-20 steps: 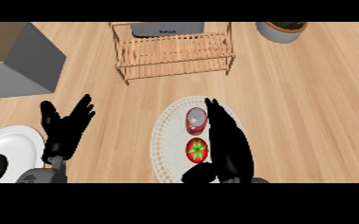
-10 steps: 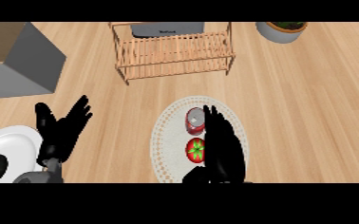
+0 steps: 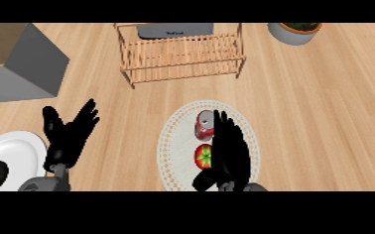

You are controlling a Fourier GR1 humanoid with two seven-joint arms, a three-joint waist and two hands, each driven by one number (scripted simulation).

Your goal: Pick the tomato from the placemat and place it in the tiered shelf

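A red tomato (image 3: 204,156) with a green stem lies on a round white placemat (image 3: 176,134) near the counter's front. My right hand (image 3: 230,151) stands just to its right, fingers straight, its thumb curving under the tomato without closing on it. A red and grey can (image 3: 205,126) lies on the mat just beyond the tomato, partly hidden by my fingers. The wooden tiered shelf (image 3: 183,54) stands at the back centre. My left hand (image 3: 67,134) rests open at the lower left, fingers up.
A white plate (image 3: 18,158) shows at the lower left edge. A grey box (image 3: 29,64) sits at the left, a potted plant (image 3: 295,31) at the back right, and a dark grey tray (image 3: 174,29) behind the shelf.
My right hand has slid slightly down and closer to the tomato, its thumb now curving below it. The left hand has barely shifted.
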